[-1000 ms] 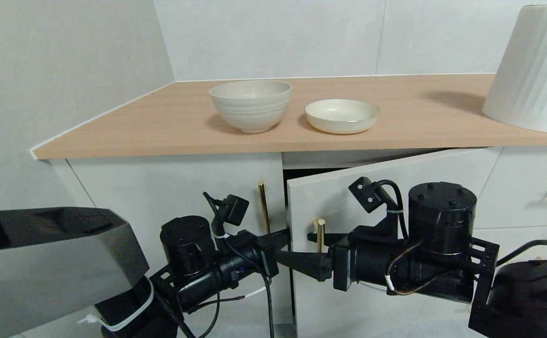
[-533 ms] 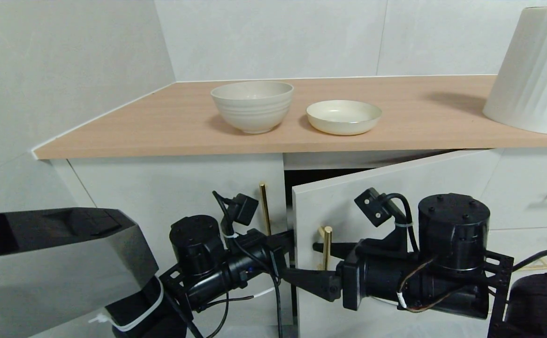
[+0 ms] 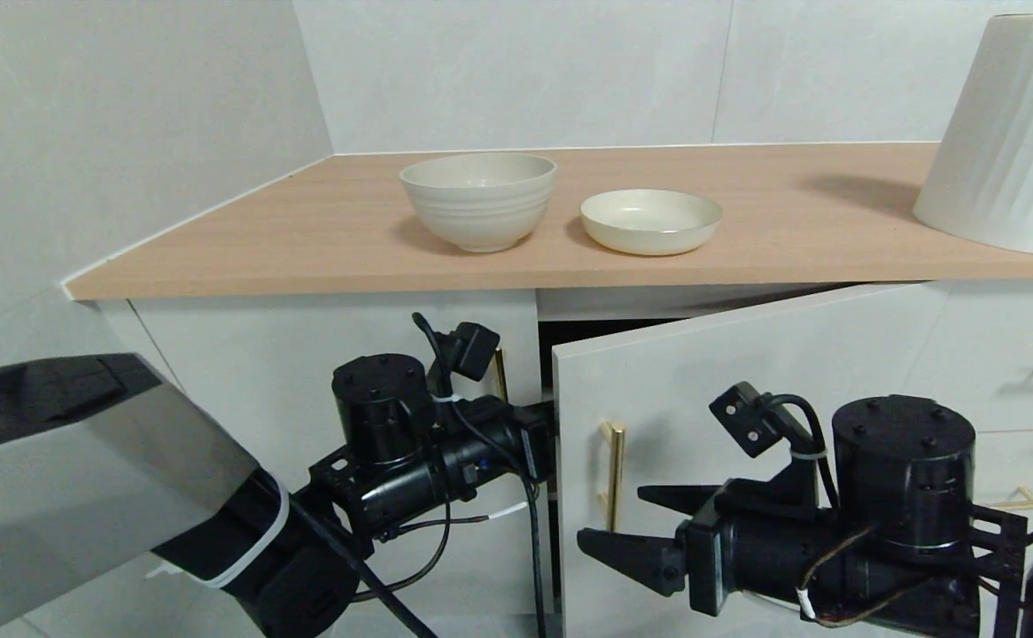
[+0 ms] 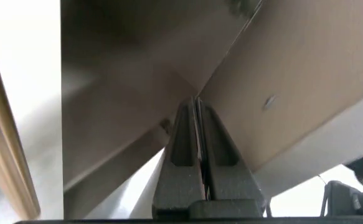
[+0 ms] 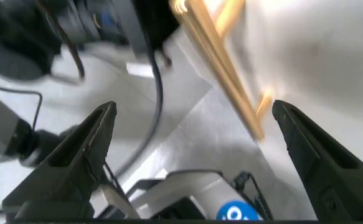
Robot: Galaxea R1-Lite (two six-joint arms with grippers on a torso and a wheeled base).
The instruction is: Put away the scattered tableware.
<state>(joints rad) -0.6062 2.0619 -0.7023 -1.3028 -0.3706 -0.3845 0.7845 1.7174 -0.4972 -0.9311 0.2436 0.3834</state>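
In the head view, a pale wooden bench ran along a grey tiled wall. A deep cream ceramic bowl with ribbed sides stood on it. Just beside the bowl, on the robot's right, sat a shallow cream ceramic dish, and the two did not touch. A white pleated cone-shaped shade stood well apart at the far right of the bench. Below the bench, a white cabinet door hung partly open, with a vertical brass bar handle near its free edge. The left end effector reached into the dark gap beside that edge, its tips hidden behind the door. The right end effector hovered in front of the door, just below and beside the handle. Its two black fingers were spread wide and held nothing. In the left wrist view, the left end effector had its fingers pressed together with nothing visible between them. It pointed into the cabinet beside the brown inner face of the door. In the right wrist view, the right end effector was wide open and empty, and the brass handle ran between its fingers, touching neither.
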